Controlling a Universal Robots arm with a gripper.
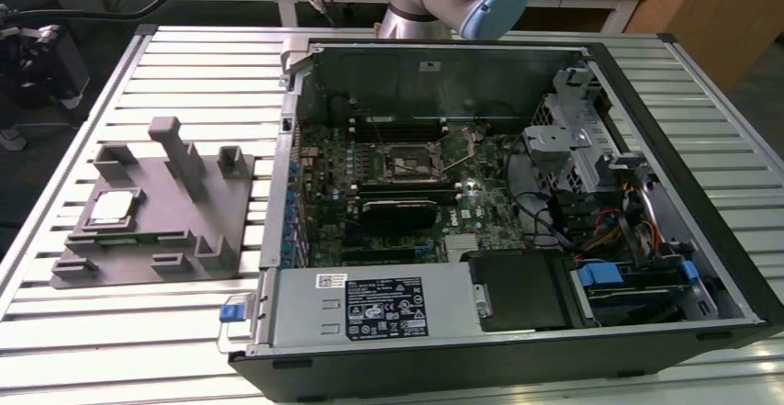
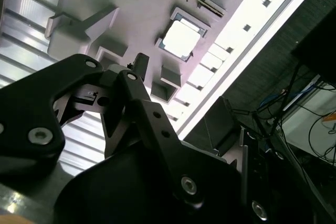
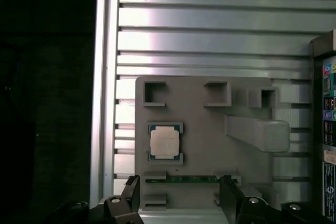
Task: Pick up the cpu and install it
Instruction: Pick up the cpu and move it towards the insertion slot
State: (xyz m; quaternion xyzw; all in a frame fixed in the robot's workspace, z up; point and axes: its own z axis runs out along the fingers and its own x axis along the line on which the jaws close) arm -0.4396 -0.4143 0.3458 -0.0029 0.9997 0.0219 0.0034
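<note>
On the grey moulded fixture [image 3: 205, 140] atop the slatted metal bench [image 3: 210, 40], the small silvery square cpu [image 3: 165, 142] is seated flat, ahead of the black claw [image 3: 180, 184], which is held partly open and empty.

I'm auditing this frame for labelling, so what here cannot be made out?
- Underside of the small silvery square cpu: hidden in both wrist views, as it lies flat in the grey fixture.
- Square metal-framed motherboard socket: too small in the exterior view to make out its pins.
- Black claw: its base is cut off by the first wrist view's edge.
- Silver robot arm: cut off by the exterior view's edge.
</note>
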